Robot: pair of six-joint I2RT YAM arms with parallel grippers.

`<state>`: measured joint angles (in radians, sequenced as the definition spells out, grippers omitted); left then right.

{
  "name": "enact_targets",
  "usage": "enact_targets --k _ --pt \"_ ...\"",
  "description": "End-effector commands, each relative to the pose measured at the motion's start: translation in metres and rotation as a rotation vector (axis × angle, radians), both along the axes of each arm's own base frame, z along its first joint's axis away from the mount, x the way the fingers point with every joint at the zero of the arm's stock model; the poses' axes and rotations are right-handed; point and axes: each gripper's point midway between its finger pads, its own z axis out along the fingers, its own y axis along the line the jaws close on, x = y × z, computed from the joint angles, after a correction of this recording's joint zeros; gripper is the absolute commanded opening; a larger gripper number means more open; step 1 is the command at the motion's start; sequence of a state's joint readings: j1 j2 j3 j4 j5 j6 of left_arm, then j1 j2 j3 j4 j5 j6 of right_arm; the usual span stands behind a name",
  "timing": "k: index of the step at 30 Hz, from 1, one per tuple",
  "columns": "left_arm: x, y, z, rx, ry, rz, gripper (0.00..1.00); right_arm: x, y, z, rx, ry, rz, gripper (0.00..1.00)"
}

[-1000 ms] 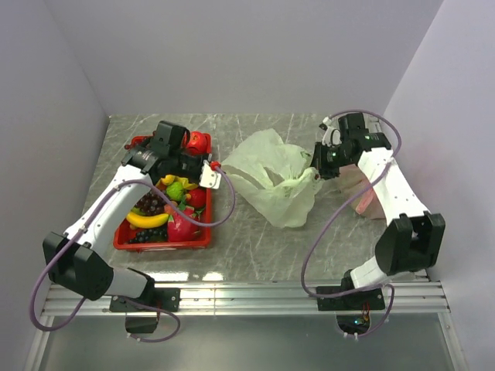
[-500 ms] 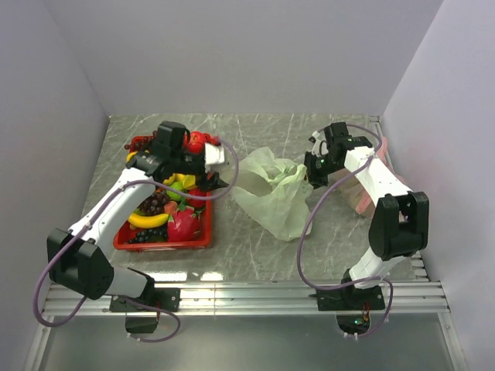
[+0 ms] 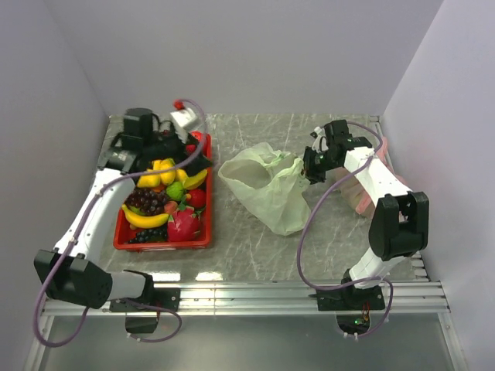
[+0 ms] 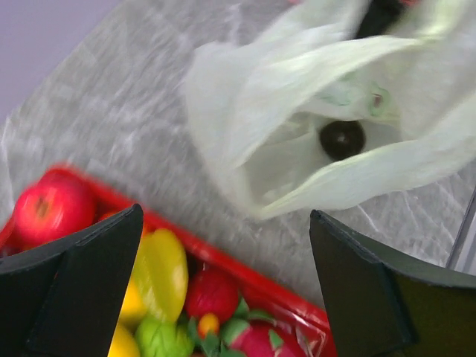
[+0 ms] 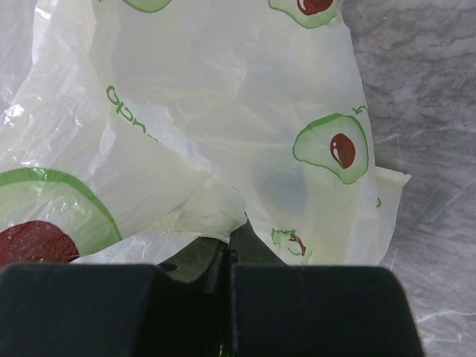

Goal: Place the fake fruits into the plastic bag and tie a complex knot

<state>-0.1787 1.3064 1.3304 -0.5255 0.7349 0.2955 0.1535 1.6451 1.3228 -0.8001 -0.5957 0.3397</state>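
Red crate left, grey marbled table, pink bag — far right (half hidden)

Left arm and right arm with white shells, black round joints, thin purple cable looping beside each arm, flat matte black fingers

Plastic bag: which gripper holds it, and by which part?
The right gripper pinches the plastic bag by its mouth edge; the left gripper is open and empty.
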Motion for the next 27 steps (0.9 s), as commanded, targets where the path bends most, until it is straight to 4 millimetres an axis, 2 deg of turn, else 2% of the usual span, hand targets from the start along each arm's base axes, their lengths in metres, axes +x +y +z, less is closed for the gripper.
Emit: enact_targets --k 1,2,4,6,7,8,9,10,12,13,15,16,17,19,20,21,22,23,24,25,26,27 --pt "-0.023 -0.045 0.026 0.057 -0.225 -0.125 0.99 0.008 0.009 0.018 0.021 -0.069 0.027 0.00" --pt "-0.029 -0.060 0.021 0.068 -0.261 -0.143 0.99 0.006 0.009 0.018 0.021 -0.071 0.030 0.00" --pt "-0.027 -0.077 0.025 0.066 -0.361 -0.176 0.99 0.002 0.010 0.018 0.012 -0.081 0.043 0.00" --pt "-0.028 -0.101 0.021 0.080 -0.398 -0.225 0.99 0.000 0.010 0.018 0.005 -0.096 0.057 0.00" --pt "-0.024 -0.110 0.032 0.060 -0.438 -0.227 0.99 -0.002 0.010 0.017 -0.002 -0.096 0.060 0.00" --pt "-0.022 -0.124 0.025 0.061 -0.427 -0.253 0.99 -0.003 0.010 0.017 -0.007 -0.101 0.064 0.00" --pt "-0.019 -0.130 0.028 0.048 -0.436 -0.256 0.99 -0.003 0.010 0.019 -0.010 -0.116 0.070 0.00" --pt "-0.012 -0.138 0.040 0.022 -0.477 -0.244 0.99 -0.004 0.009 0.018 -0.015 -0.123 0.073 0.00" --pt "-0.007 -0.153 0.040 -0.001 -0.480 -0.250 0.99 -0.005 0.009 0.018 -0.039 -0.146 0.085 0.00" --pt "-0.010 -0.160 0.049 -0.031 -0.493 -0.285 0.99 -0.006 0.010 0.019 -0.045 -0.158 0.090 0.00" --pt "-0.011 -0.174 0.046 -0.079 -0.430 -0.327 0.99 -0.005 0.010 0.020 -0.071 -0.190 0.100 0.00" --pt "-0.016 -0.181 0.060 -0.118 -0.424 -0.373 0.96 -0.004 0.009 0.021 -0.077 -0.204 0.103 0.00" --pt "-0.015 -0.187 0.051 -0.140 -0.345 -0.393 0.88 -0.003 0.008 0.021 -0.105 -0.223 0.105 0.00" --pt "-0.016 -0.194 0.064 -0.216 -0.275 -0.415 0.73 0.000 0.005 0.021 -0.133 -0.252 0.111 0.00" --pt "-0.004 -0.194 0.053 -0.236 -0.185 -0.389 0.63 0.002 0.002 0.021 -0.151 -0.269 0.108 0.00" --pt "0.002 -0.196 0.059 -0.327 -0.054 -0.346 0.44 0.004 -0.004 0.024 -0.185 -0.306 0.107 0.00" --pt "0.010 -0.195 0.068 -0.377 0.009 -0.320 0.35 0.004 -0.008 0.022 -0.208 -0.318 0.107 0.00" --pt "0.031 -0.189 0.052 -0.408 0.116 -0.285 0.23 0.008 -0.009 0.024 -0.222 -0.355 0.112 0.00" --pt "0.039 -0.187 0.050 -0.488 0.282 -0.220 0.08 0.008 -0.013 0.027 -0.243 -0.398 0.135 0.00" --pt "0.051 -0.183 0.049 -0.539 0.330 -0.184 0.01 0.009 -0.018 0.023 -0.279 -0.413 0.135 0.00" --pt "0.071 -0.172 0.036 -0.581 0.407 -0.120 0.00 0.012 -0.022 0.023 -0.296 -0.440 0.136 0.00" --pt "0.076 -0.169 0.033 -0.655 0.543 -0.071 0.01 0.013 -0.025 0.026 -0.322 -0.474 0.155 0.00"
